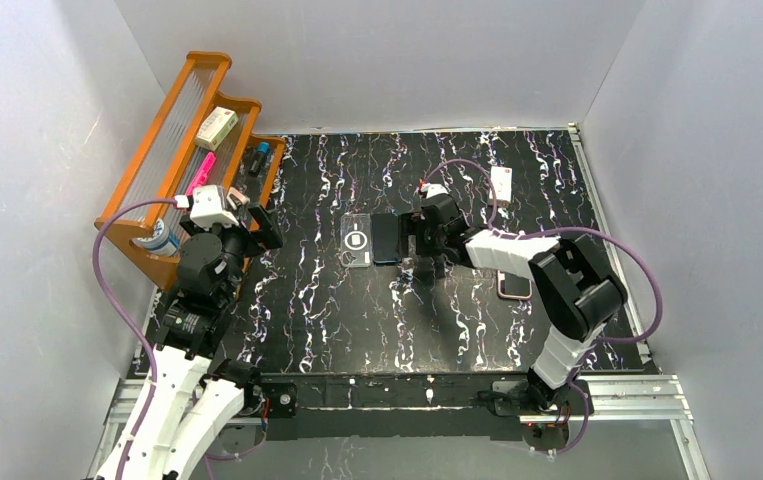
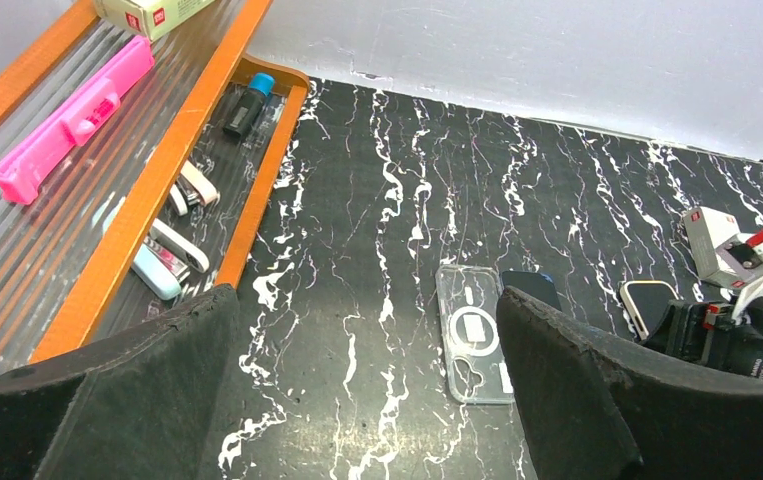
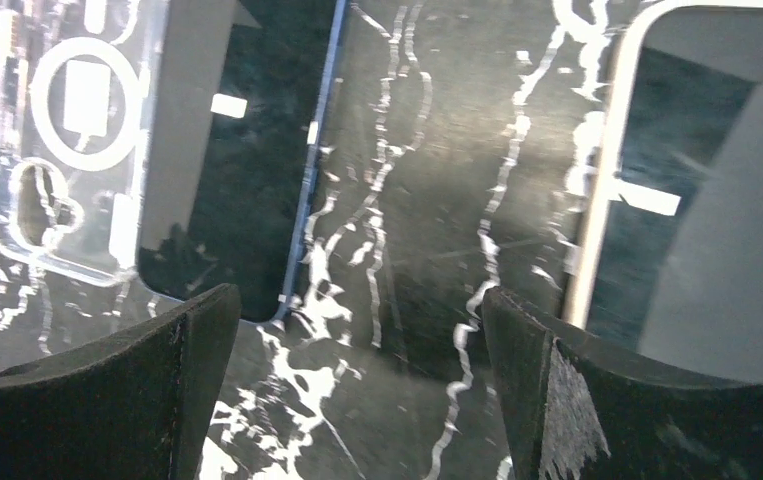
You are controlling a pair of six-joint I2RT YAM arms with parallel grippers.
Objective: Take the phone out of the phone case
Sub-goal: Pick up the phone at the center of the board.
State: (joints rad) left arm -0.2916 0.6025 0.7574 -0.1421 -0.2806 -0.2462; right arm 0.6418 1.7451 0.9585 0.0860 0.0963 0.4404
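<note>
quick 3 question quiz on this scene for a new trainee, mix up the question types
1. True or false: the dark phone sits inside the clear case.
2. Which is nearer the dark phone? A) left gripper B) right gripper C) both equally near
3. Fill in: the rack holding the pink item has a frame coloured ____.

Key: 1 false, the phone lies on the table beside the case. 2 B. 3 orange.

Left arm [image 1: 207, 265] raised, right arm [image 1: 505, 250] low, jaws of both wide.
</note>
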